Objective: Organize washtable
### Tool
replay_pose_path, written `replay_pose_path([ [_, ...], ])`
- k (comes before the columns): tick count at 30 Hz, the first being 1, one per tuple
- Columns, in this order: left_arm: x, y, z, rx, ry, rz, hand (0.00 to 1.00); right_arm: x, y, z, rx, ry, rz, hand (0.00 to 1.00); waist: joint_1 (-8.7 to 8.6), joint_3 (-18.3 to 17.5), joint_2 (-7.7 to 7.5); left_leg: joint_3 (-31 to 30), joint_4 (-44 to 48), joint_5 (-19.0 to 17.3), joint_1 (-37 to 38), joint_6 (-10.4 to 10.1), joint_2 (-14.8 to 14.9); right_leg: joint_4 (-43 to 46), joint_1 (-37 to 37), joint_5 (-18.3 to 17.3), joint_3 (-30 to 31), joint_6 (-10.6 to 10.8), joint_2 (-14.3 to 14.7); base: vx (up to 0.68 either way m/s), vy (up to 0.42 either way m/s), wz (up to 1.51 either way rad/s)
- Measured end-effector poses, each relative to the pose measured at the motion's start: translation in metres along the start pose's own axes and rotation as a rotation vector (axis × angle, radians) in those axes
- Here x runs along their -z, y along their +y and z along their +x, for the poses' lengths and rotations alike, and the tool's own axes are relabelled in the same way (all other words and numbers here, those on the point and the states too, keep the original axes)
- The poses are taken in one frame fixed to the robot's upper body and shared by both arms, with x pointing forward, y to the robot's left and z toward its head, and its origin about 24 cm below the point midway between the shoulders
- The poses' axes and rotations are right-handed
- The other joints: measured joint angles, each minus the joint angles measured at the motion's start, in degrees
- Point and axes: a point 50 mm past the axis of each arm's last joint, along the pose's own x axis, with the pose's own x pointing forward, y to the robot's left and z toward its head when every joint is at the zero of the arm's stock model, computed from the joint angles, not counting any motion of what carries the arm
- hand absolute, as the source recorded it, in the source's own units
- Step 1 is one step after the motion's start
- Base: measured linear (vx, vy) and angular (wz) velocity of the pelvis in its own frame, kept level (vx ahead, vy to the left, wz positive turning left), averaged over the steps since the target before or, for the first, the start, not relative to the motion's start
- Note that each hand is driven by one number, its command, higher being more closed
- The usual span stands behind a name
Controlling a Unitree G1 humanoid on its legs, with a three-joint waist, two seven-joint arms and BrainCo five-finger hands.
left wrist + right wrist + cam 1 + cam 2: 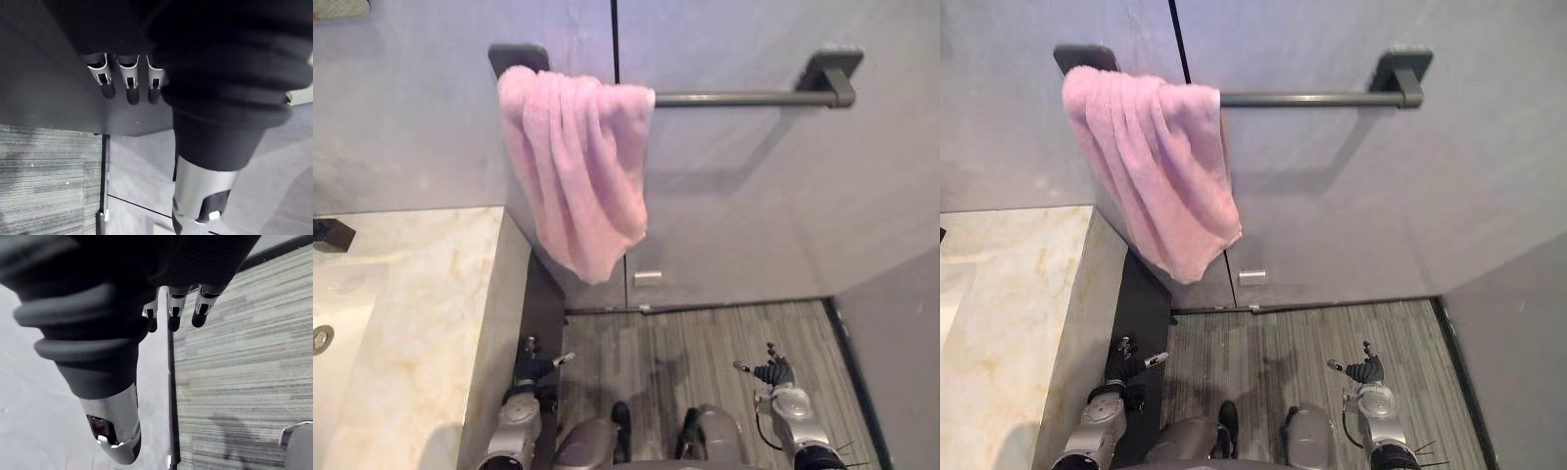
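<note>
A pink towel (578, 166) hangs bunched over the left end of a dark grey wall bar (734, 98); the rest of the bar is bare. The marble washtable (421, 313) lies at the left, with a white sink (333, 333) set in it. My left hand (533, 367) hangs low beside the washtable's dark side panel, fingers (128, 81) relaxed and holding nothing. My right hand (773, 372) hangs low over the striped floor, its fingers (173, 313) also loose and empty. Both hands are well below the towel.
A dark fitting (331, 235) sits at the back of the sink. A small white plate (647, 278) is on the wall under the towel. Grey walls close in ahead and at the right (901, 333). Striped floor (705, 338) lies between.
</note>
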Motion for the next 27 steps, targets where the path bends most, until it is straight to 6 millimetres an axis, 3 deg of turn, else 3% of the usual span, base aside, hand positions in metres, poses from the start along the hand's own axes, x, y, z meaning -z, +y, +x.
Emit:
replay_pose_path([
  [1,0.002,0.004,-0.001,-0.008,0.006,0.008,0.00,0.004,0.002,-0.002,-0.002,0.013,0.003,0.00,0.22,-0.43,-1.13,-0.16,0.46,-1.16,0.80,-1.92,-0.17,-9.71,0.20,5.87,1.99,-1.55,1.37,0.32,-0.165,0.59],
  [2,0.004,0.006,-0.001,-0.016,0.014,0.015,0.00,0.010,0.002,-0.003,0.001,0.030,0.003,0.00,0.16,-0.32,-2.26,-0.71,1.83,-2.78,1.41,-3.74,-0.68,-11.07,0.10,12.35,3.16,-3.68,1.35,0.38,-0.202,0.58],
  [5,0.014,0.000,-0.006,-0.020,0.047,0.000,0.00,0.016,0.003,-0.005,0.008,0.055,0.007,0.00,0.57,-0.98,-0.05,-2.55,3.37,-4.43,1.32,-6.19,3.07,-13.68,2.87,11.15,0.31,-4.78,4.00,0.30,-0.210,0.29],
  [9,0.015,-0.013,-0.007,0.007,0.053,-0.027,0.00,0.025,0.004,-0.009,0.011,0.082,0.036,0.00,0.81,-0.91,0.46,-1.39,15.23,-5.16,-3.52,-9.47,6.30,-17.01,7.72,10.47,-2.58,-5.92,5.47,0.18,-0.137,0.30],
  [11,0.015,-0.015,-0.008,0.013,0.053,-0.034,0.00,0.030,-0.002,-0.011,0.034,0.093,0.062,0.00,1.54,-1.08,0.77,0.92,14.03,-5.99,-3.39,-8.63,7.66,-18.33,10.07,10.48,-3.38,-5.92,5.32,0.13,-0.042,0.17],
  [13,0.013,-0.016,-0.007,0.012,0.046,-0.037,0.00,0.028,-0.007,-0.010,0.051,0.084,0.075,0.00,1.58,-1.32,2.00,1.04,7.16,-2.90,-3.57,-9.23,9.21,-18.25,10.25,10.20,-4.09,-5.40,5.59,0.05,0.036,0.17],
  [16,0.012,-0.010,-0.006,0.002,0.042,-0.027,0.00,0.028,-0.002,-0.011,0.041,0.084,0.087,0.00,1.79,-1.63,1.87,0.76,1.78,-1.76,-1.88,-7.66,7.42,-19.95,9.63,11.04,-3.63,-3.98,4.75,0.00,0.090,0.12],
  [22,0.019,-0.008,-0.010,0.007,0.061,-0.012,0.00,0.031,0.002,-0.012,0.033,0.092,0.092,0.00,1.68,-1.96,1.96,0.96,-4.97,1.54,1.17,-7.09,5.38,-20.84,9.81,11.72,-3.34,-3.37,3.62,-0.01,0.027,0.01],
  [27,-0.003,-0.010,-0.013,0.031,-0.048,-0.031,0.00,0.031,0.004,-0.013,0.027,0.093,0.094,0.00,1.62,-2.68,1.78,0.46,-8.21,3.31,2.88,-7.36,5.38,-21.95,10.70,12.12,-3.65,-3.57,3.87,-0.01,-0.019,0.03],
])
